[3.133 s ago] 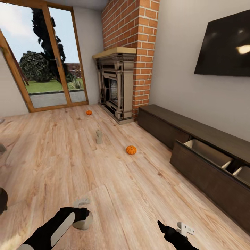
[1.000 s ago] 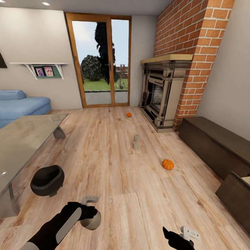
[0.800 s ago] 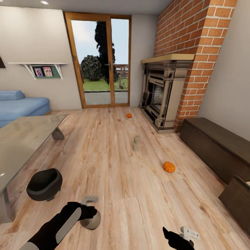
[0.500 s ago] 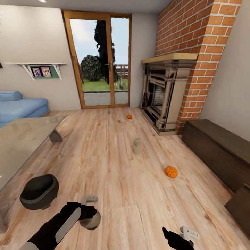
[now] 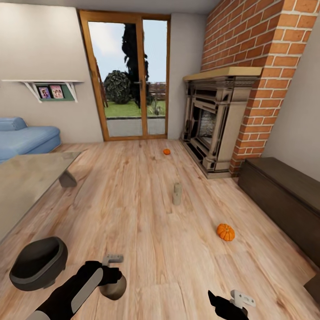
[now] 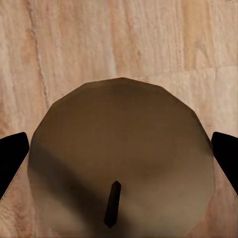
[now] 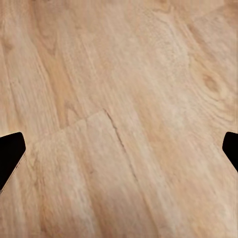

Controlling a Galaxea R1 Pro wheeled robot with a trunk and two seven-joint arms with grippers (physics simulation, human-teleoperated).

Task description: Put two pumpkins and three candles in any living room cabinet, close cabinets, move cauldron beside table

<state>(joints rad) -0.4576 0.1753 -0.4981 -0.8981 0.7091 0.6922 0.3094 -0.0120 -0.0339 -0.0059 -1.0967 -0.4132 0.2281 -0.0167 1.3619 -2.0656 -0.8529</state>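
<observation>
Left pincer [image 5: 112, 281] clamped on a beige candle [image 6: 121, 158], fingers either side of it, wick facing the wrist cam. Right pincer [image 5: 238, 301] spread apart over bare wood floor [image 5: 146, 231], holding nothing. Near pumpkin [image 5: 226, 232] on the floor ahead-right, well apart from both pincers; far pumpkin [image 5: 166, 151] by the fireplace [image 5: 213, 124]. Another candle [image 5: 177, 194] upright between them. Cauldron [image 5: 38, 263] on the floor just left of the left arm, beside the worktop [image 5: 26, 186]. Cabinet [image 5: 284, 200] along the right wall.
</observation>
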